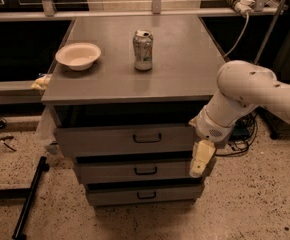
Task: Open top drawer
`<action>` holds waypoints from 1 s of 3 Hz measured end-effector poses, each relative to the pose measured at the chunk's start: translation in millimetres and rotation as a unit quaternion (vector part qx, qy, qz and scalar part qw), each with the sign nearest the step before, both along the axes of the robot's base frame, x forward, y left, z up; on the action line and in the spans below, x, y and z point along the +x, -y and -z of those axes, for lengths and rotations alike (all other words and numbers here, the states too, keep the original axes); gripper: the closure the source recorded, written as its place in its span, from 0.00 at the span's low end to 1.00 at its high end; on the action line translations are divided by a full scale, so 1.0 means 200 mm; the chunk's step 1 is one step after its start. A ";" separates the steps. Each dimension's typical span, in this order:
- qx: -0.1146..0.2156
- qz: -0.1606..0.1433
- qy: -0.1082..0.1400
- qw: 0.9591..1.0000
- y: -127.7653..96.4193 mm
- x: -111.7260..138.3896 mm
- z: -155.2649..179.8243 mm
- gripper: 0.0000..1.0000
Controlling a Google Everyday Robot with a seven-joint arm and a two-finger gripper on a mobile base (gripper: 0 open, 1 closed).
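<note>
Beside the flat grey metal top drawer [100, 142] hangs the cream gripper [200, 161].

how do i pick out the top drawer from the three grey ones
Find the grey table holding a bowl and can; three drawers stack beneath it, the claw hanging at their right edge. The top drawer is the highest one, wider and taller-fronted than the middle drawer and bottom drawer.
</note>
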State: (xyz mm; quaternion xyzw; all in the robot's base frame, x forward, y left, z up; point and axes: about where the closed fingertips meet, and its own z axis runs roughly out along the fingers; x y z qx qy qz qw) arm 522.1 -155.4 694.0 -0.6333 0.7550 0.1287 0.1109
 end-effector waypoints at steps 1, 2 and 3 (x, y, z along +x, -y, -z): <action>0.013 0.006 -0.042 0.999 0.02 -0.16 0.02 0.00; 0.021 0.017 -0.069 0.997 0.03 -0.31 0.00 0.00; 0.014 0.013 -0.016 1.000 0.00 -0.36 -0.13 0.00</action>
